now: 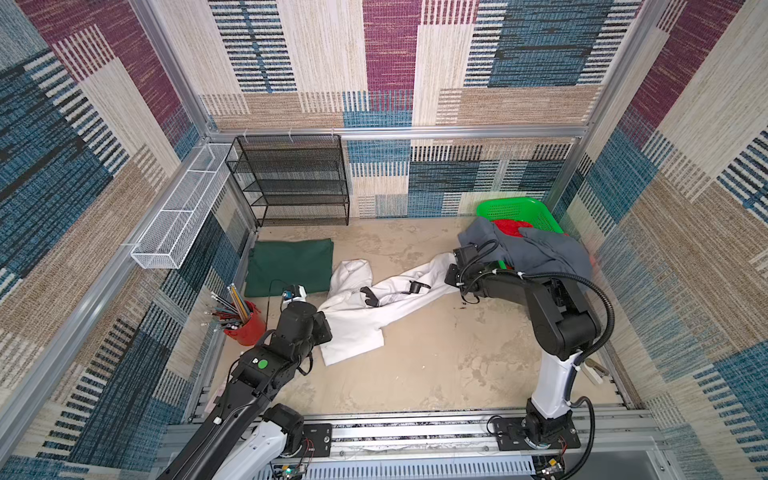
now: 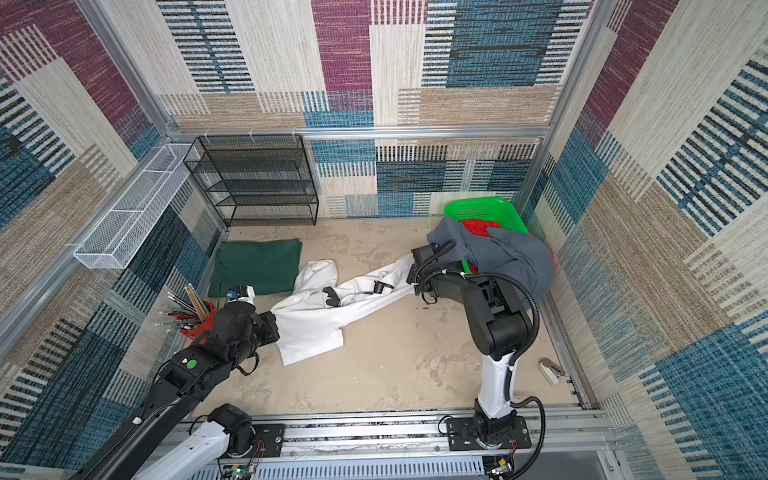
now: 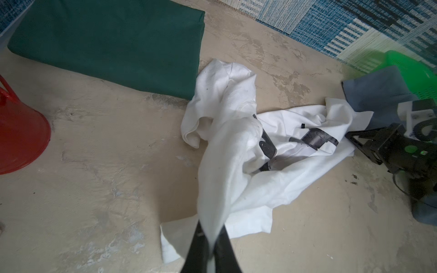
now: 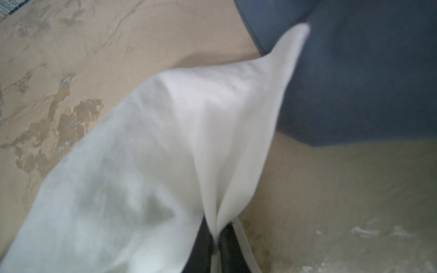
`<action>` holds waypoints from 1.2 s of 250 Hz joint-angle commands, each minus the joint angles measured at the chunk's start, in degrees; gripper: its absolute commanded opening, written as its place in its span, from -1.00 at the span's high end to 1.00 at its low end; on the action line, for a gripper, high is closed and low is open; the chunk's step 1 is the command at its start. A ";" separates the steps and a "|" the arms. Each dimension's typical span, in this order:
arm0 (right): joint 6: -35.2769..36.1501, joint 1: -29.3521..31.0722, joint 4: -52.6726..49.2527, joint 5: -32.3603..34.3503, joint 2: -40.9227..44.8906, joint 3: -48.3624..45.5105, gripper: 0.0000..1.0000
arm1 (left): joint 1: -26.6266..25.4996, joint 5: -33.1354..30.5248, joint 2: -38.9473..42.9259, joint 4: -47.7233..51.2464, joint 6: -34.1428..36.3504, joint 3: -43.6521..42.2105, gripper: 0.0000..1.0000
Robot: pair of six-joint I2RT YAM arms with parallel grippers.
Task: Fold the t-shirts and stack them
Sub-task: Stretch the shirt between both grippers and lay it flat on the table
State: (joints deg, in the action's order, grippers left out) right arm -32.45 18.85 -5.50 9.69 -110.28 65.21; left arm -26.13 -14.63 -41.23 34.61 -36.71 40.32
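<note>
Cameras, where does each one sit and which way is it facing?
Top views: high over the front rail, looking down toward the back wall; left arm and right arm show.
Left wrist: looks past the left gripper, shut on the white t-shirt, toward the dark green t-shirt.
Right wrist: looks past the right gripper, shut on the same shirt, at the grey t-shirt.
Shared: top and left wrist views both show the green basket.

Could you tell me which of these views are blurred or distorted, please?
Right wrist view: soft throughout, the white t-shirt and grey t-shirt showing no weave. Left wrist view: sharp mid-frame, smeared at the gripper's fingers and the cloth near them. Both top views: crisp and evenly lit, but wide-angle, so the frame posts splay outward.
</note>
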 commanded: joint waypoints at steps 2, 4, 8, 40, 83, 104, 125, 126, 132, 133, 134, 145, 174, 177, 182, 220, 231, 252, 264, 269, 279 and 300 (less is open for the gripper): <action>1.97 0.13 -1.15 3.33 1.38 0.88 1.00 | 0.20 1.15 -0.42 -0.26 -0.29 1.63 1.00; 2.02 0.13 -1.24 3.41 1.56 0.88 1.00 | 0.20 1.31 -0.42 -0.25 -0.40 1.72 1.00; 2.16 0.13 -1.49 3.52 1.85 0.84 1.00 | 0.25 1.58 -0.50 -0.32 -0.38 1.92 1.00; 3.50 0.40 -4.06 3.20 4.32 0.57 1.00 | 0.21 2.16 -0.77 -0.25 -0.21 3.17 1.00; 3.29 0.70 -6.74 1.80 10.16 -1.68 1.00 | 0.38 1.79 -1.08 0.23 1.01 4.83 1.00; 3.41 0.70 -5.87 0.79 13.33 -2.32 1.00 | 0.83 2.10 -3.50 -1.60 2.88 6.27 1.00; 4.36 0.66 -6.25 0.21 13.20 1.15 1.00 | 2.55 3.50 -8.75 -5.40 4.40 9.14 1.00; 4.38 0.61 -6.26 0.18 13.14 1.45 1.00 | 2.69 3.62 -9.07 -5.68 4.47 9.33 1.00; 4.49 0.42 -6.45 -0.11 12.27 3.20 1.00 | 3.44 4.62 -10.93 -7.64 4.75 10.23 1.00; 4.58 0.37 -6.41 -0.20 12.10 3.49 1.00 | 3.62 4.75 -11.31 -7.94 4.73 10.45 1.00; 4.63 0.29 -6.39 -0.29 11.97 3.86 1.00 | 3.76 4.90 -11.67 -8.27 4.68 10.60 1.00; 5.03 -0.40 -6.49 -1.35 9.63 7.80 1.00 | 5.35 6.96 -15.38 -12.17 4.03 12.76 1.00; 6.85 -2.42 -10.34 -4.33 0.47 24.76 1.00 | 8.26 12.03 -27.61 -21.01 5.22 22.02 1.00; 6.86 -2.68 -11.17 -4.51 -0.63 26.81 1.00 | 8.42 12.14 -29.07 -20.95 5.65 23.77 1.00; 7.00 -2.97 -12.50 -4.82 -2.33 30.85 1.00 | 8.90 12.53 -31.51 -20.33 6.57 26.95 1.00; 8.94 -3.60 -28.33 0.55 -14.90 65.24 1.00 | 12.78 15.07 -45.59 -14.73 10.26 49.81 1.00; 9.13 -3.62 -33.35 1.16 -17.64 75.19 1.00 | 13.08 14.72 -47.14 -13.67 11.67 54.98 1.00; 9.33 -3.56 -39.83 2.43 -19.36 86.85 1.00 | 13.17 13.32 -48.08 -9.42 14.63 63.61 1.00; 9.40 -3.47 -41.11 3.63 -17.49 86.80 1.00 | 13.12 13.38 -47.12 -7.62 15.66 66.00 1.00; 9.40 -3.35 -41.12 4.19 -16.07 85.27 1.00 | 13.12 13.56 -46.39 -7.15 16.01 66.30 1.00; 9.90 -2.84 -39.87 5.17 -12.34 79.64 1.00 | 13.04 13.43 -44.27 -6.74 16.55 65.48 1.00; 10.81 -1.09 -29.32 7.19 1.07 56.41 1.00 | 13.03 12.18 -37.37 -8.27 16.21 57.96 1.00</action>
State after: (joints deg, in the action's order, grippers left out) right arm -23.18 16.16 -38.39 12.64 -120.70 141.84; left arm -13.19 -1.21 -85.12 24.86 -23.59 104.20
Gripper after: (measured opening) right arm 0.064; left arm 0.076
